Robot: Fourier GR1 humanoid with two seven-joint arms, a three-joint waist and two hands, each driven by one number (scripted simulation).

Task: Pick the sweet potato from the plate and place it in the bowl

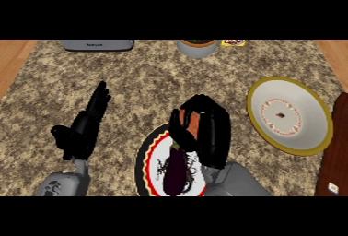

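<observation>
My right hand [209, 131] hovers over the upper part of the plate [147, 156], a white plate with a red and black rim at the bottom centre. Its fingers and thumb curl round an orange sweet potato [194, 120], only a strip of which shows between them. A dark purple eggplant [178, 169] lies on the plate just below the hand. The bowl [289, 114], cream with a yellow rim and a red dotted ring inside, sits at the right, apart from the hand. My left hand [85, 126] rests open at the left with fingers pointing up.
A grey appliance [96, 44] stands at the back left. A potted plant [198, 47] and a small yellow packet [234, 42] are at the back centre. A dark brown board [336, 152] runs along the right edge beside the bowl.
</observation>
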